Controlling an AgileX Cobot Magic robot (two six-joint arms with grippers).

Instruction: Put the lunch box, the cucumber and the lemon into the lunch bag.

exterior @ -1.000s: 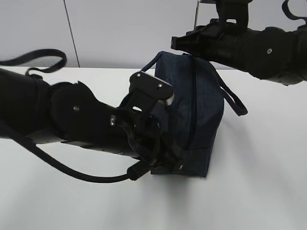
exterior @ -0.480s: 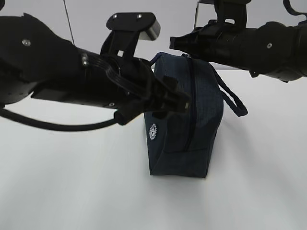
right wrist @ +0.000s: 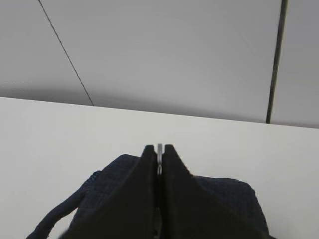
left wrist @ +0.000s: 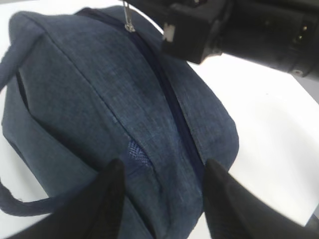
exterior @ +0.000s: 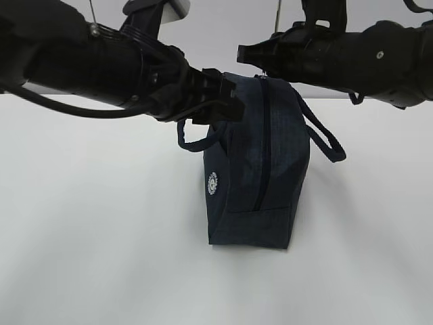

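White tabletop (exterior: 81, 257), pale panelled wall behind with thin dark seams. Lunch bag (exterior: 260, 176) stands upright near the table's middle, dark navy fabric, zipper (exterior: 265, 145) running over the top and down the near end, zipped closed as far as visible; small white round logo (exterior: 213, 183) on its left face. One loop handle (exterior: 328, 139) hangs off the right side, another loop (exterior: 193, 139) droops on the left. Left gripper (left wrist: 162, 191) comes in from the left at the bag's upper edge, fingers spread apart, hovering short of the fabric; wrist view shows the cloth beyond both fingertips (left wrist: 112, 189), nothing pinched. Right gripper (right wrist: 159, 159) reaches from the right over the bag's top far end, fingers pressed together on the thin metal zipper pull (left wrist: 128, 20), a sliver of metal showing between them. Bag's inside is hidden.
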